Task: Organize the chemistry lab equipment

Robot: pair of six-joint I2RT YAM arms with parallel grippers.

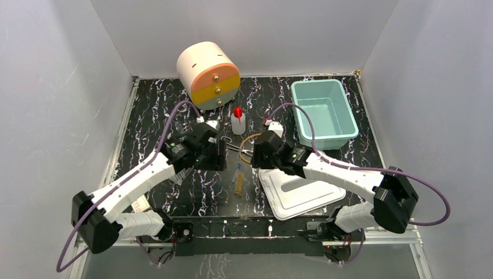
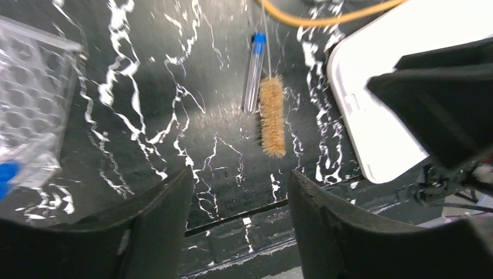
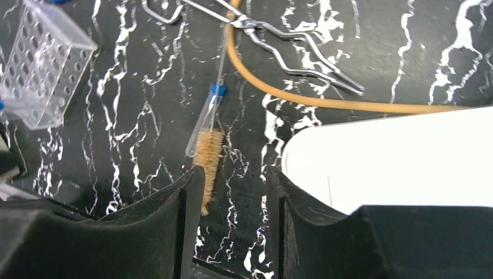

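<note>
**Left gripper** [image 2: 238, 212]: is hanging over the black marbled table [image 2: 174, 70] with its jaws partly apart, gripping nothing.

**Right gripper** [image 3: 232, 226]: is also standing with its jaws apart and holding nothing. Its near finger [image 3: 174, 232] is overlapping the brush tip in its own view, though the top view is showing the two apart.

**Test tube** [image 2: 254, 72]: clear with a blue cap, is lying flat beyond the left fingertips, in line with the gap and untouched. In the top view it is lying between the two grippers, slightly nearer the arm bases.

**Tube brush** [image 2: 272, 116]: brown bristles, is lying just beside the tube, its wire stem running past the cap.

**Tube rack** [image 3: 40, 70]: clear, is sitting to the left, partly under the left arm.

**Forceps** [image 3: 279, 40] and **tubing loop** [image 3: 325, 102]: are lying crossed, beyond the tube.

**Squeeze bottle** [image 1: 238, 119]: white with a red nozzle, is standing upright behind them.

**White lid** [image 1: 296, 192]: is lying flat under the right arm.
</note>
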